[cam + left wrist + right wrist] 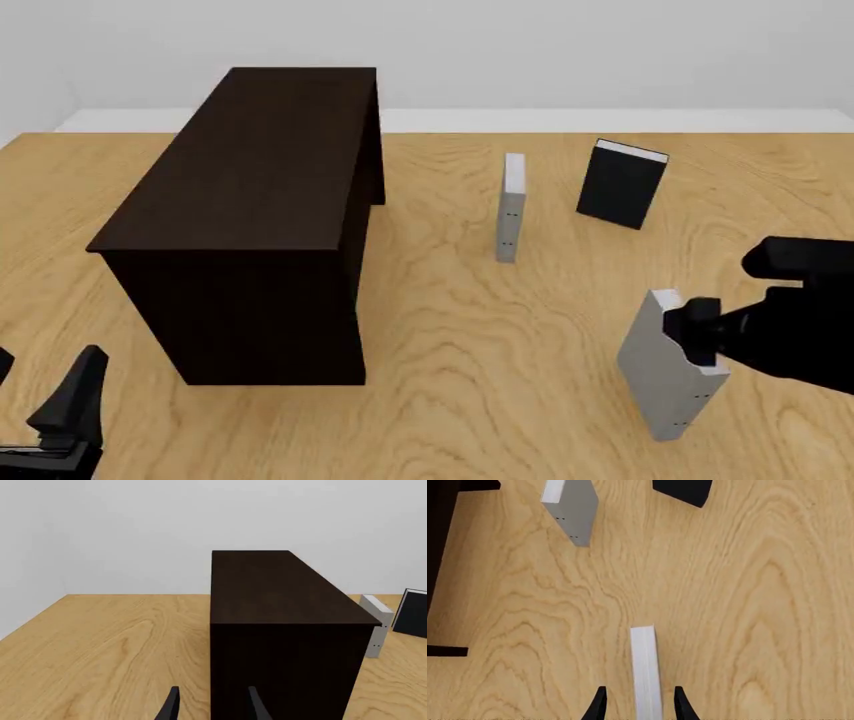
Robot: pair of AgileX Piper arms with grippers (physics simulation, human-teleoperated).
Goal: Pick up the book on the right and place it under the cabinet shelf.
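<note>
The book point(667, 372), upright at lower right of the front view, sits between the right gripper's point(637, 705) parted fingers; close squarely on both covers before lifting toward the cabinet shelf point(260, 190)

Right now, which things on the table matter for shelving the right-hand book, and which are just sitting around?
Part of the job:
- light-grey book, between the right gripper's fingers
- dark cabinet

Just lying about:
- slim grey book
- black book
</note>
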